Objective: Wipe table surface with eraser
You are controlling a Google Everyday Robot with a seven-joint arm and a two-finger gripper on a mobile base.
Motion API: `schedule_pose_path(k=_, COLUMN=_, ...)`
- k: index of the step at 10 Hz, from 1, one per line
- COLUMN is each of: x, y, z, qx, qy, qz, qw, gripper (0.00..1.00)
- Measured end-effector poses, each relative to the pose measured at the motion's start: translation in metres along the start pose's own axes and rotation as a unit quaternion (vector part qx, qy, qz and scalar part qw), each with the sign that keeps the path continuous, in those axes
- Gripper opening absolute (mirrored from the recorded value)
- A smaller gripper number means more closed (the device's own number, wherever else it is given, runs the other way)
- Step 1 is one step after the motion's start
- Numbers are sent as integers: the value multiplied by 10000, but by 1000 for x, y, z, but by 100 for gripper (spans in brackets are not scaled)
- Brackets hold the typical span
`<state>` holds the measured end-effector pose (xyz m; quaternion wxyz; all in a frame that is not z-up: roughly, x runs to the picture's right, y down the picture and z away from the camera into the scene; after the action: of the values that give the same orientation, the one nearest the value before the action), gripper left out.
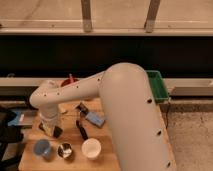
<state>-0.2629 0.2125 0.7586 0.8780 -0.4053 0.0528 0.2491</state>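
Note:
The table surface (115, 152) is a light-brown wooden top in the lower left of the camera view. My white arm sweeps in from the right and bends down over the table's left part. The gripper (51, 128) points down at the wood and is shut on the eraser (57, 131), a flat black block that pokes out at its tip and hangs above the table. The arm's bulk hides much of the table's right side.
A light-blue block (95, 119) and a slender black-handled tool (80, 129) lie right of the gripper. Along the front stand a blue cup (41, 147), a metal cup (65, 150) and a white cup (91, 148). A red bowl (67, 81) sits behind, and a green bin (158, 85) at right.

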Motion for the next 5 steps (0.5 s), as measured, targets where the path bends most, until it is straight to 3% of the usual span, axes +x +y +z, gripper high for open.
schedule_pose_path(k=3, x=26, y=5, z=3, qx=-69, qy=104, qz=239, qw=9996, gripper=0)
schedule_pose_path(k=5, x=35, y=-15, z=1, qx=-71, qy=111, qz=437, qw=9990, gripper=0)
